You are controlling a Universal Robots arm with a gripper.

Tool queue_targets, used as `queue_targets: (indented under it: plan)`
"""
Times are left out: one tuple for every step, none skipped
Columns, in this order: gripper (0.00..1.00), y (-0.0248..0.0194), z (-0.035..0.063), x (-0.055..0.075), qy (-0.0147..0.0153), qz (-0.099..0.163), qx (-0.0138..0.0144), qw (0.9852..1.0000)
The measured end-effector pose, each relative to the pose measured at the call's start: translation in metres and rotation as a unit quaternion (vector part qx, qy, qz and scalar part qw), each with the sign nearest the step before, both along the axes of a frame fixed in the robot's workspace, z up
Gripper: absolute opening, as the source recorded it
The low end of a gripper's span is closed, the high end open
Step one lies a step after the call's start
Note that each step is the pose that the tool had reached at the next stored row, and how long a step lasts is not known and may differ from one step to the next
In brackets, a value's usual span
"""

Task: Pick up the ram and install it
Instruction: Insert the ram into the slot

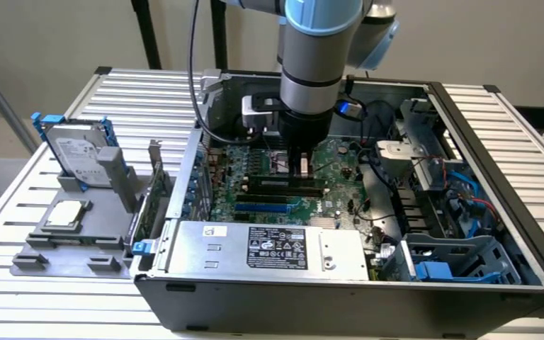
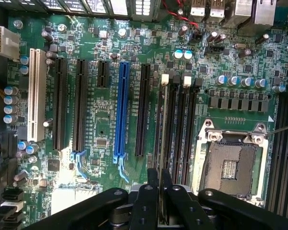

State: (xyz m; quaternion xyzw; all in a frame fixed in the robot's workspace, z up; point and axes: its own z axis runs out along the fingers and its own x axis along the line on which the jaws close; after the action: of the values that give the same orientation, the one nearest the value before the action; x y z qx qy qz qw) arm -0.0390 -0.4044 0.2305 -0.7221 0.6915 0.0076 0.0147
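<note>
My gripper (image 1: 299,168) reaches straight down into the open computer case (image 1: 499,283), over the motherboard's memory slots. In the wrist view its black fingers (image 2: 153,191) are pressed together on the top edge of the ram (image 2: 162,124). The ram shows edge-on as a thin strip running along the first black memory slot, beside the white slot latches (image 2: 164,79). In the exterior view the ram (image 1: 274,183) is a dark, narrow stick lying along the slots just below the fingers. Whether it is seated in the slot I cannot tell.
The CPU socket (image 2: 229,167) lies right beside the memory slots, with a blue slot (image 2: 121,110) and a white slot (image 2: 34,93) on the other side. The power supply (image 1: 272,244) fills the case's front left. Outside, a grey fixture holds a hard drive (image 1: 78,152), a processor (image 1: 64,212) and an upright card (image 1: 155,185).
</note>
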Motion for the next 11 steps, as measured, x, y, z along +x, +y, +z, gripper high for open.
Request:
queue_targets:
  plan:
    - [0.14,-0.0001,-0.0002,0.0000,0.0000,0.000,-0.0001,1.0000]
    - [0.14,-0.0001,-0.0005,0.0000,0.0000,0.000,-0.0002,1.0000]
    - [0.14,0.0000,-0.0009,0.0000,0.0000,0.000,-0.0001,1.0000]
    - [0.14,0.0000,-0.0013,0.0000,0.0000,-0.001,-0.0001,1.0000]
    - [0.14,0.0000,-0.0018,0.0000,-0.0001,-0.002,-0.0001,1.0000]
    - [0.14,0.0000,-0.0023,0.0000,-0.0001,-0.004,-0.0002,1.0000]
    - [0.14,0.0000,-0.0027,-0.0001,-0.0002,-0.006,-0.0003,1.0000]
    - [0.14,0.0000,-0.0031,-0.0001,-0.0002,-0.007,-0.0005,1.0000]
    - [0.14,-0.0001,-0.0033,-0.0001,-0.0002,-0.007,-0.0007,1.0000]
    - [0.14,-0.0001,-0.0035,-0.0001,-0.0002,-0.007,-0.0007,1.0000]
    - [0.14,0.0000,-0.0037,-0.0001,-0.0003,-0.007,-0.0007,1.0000]
